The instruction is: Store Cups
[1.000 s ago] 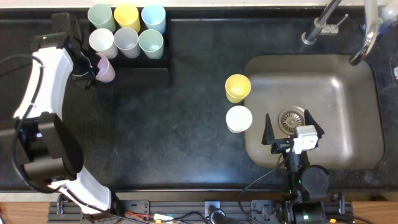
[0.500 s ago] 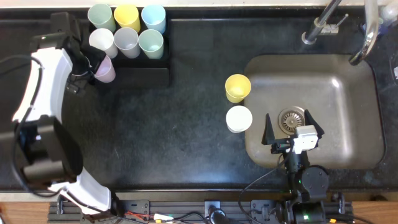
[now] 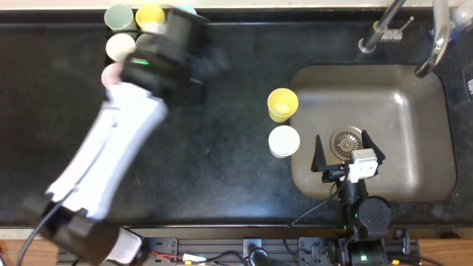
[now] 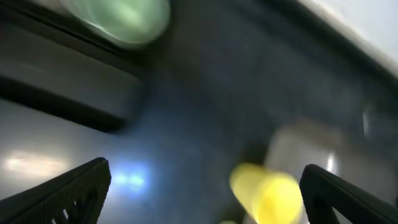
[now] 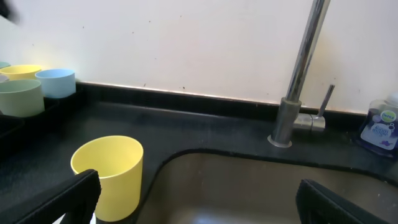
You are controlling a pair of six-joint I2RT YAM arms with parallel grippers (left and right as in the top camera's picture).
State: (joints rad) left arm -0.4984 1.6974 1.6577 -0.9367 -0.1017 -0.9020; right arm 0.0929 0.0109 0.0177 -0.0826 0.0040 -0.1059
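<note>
A black rack [image 3: 194, 90] at the back left holds a green cup [image 3: 118, 16], a yellow cup [image 3: 150, 12] and a white cup [image 3: 120, 46]. A pink cup [image 3: 111, 74] stands upright at its left end. My left arm [image 3: 129, 125] lies blurred across the rack, hiding the other cups. My left gripper [image 4: 205, 167] is open and empty, with a green cup [image 4: 127, 18] and the loose yellow cup [image 4: 267, 194] in its view. That yellow cup [image 3: 282, 103] and a white cup [image 3: 284, 140] stand beside the sink. My right gripper [image 3: 346, 151] is open over the sink, near the yellow cup [image 5: 109, 171].
The steel sink [image 3: 414, 96] with its drain [image 3: 346, 140] fills the right side. A faucet [image 5: 301, 81] rises behind it, and a soap bottle [image 5: 382, 124] stands at the far right. Dark countertop [image 3: 222, 162] lies between rack and sink.
My left gripper has let go of the pink cup at the rack's left end, and the left arm has swung fast to the right across the rack. The right arm has not moved.
</note>
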